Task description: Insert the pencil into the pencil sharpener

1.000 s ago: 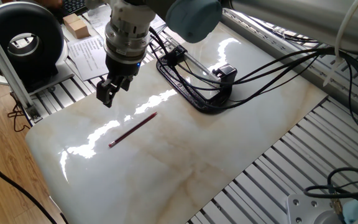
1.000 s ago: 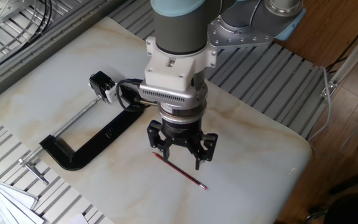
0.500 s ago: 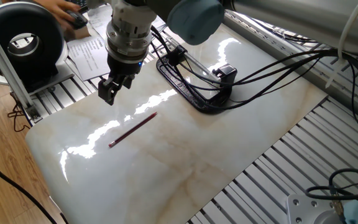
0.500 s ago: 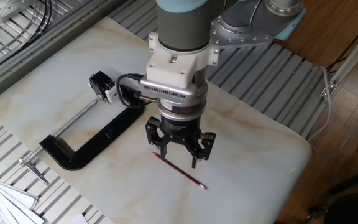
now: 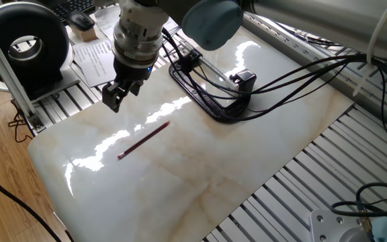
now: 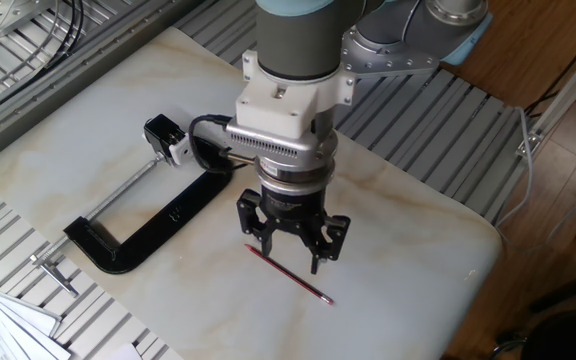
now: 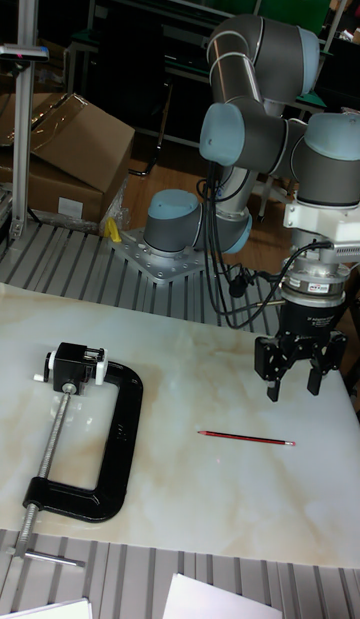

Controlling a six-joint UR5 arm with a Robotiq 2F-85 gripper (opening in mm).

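Spanning the frame, the marble table (image 7: 180, 479) carries a black clamp (image 7: 95, 449), with the pencil sharpener (image 7: 75, 366) fixed at its head. Above hovers the gripper (image 7: 296, 389), fingers spread and empty; the pencil (image 7: 245, 439) lies flat below.

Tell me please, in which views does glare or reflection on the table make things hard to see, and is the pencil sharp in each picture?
One fixed view: bright white glare streaks cross the marble table, passing close to the pencil, which stays readable. The other fixed view: even light, little glare; the pencil is clear below the hand. Tall fixed view: dark background, soft reflections, pencil thin but clear.
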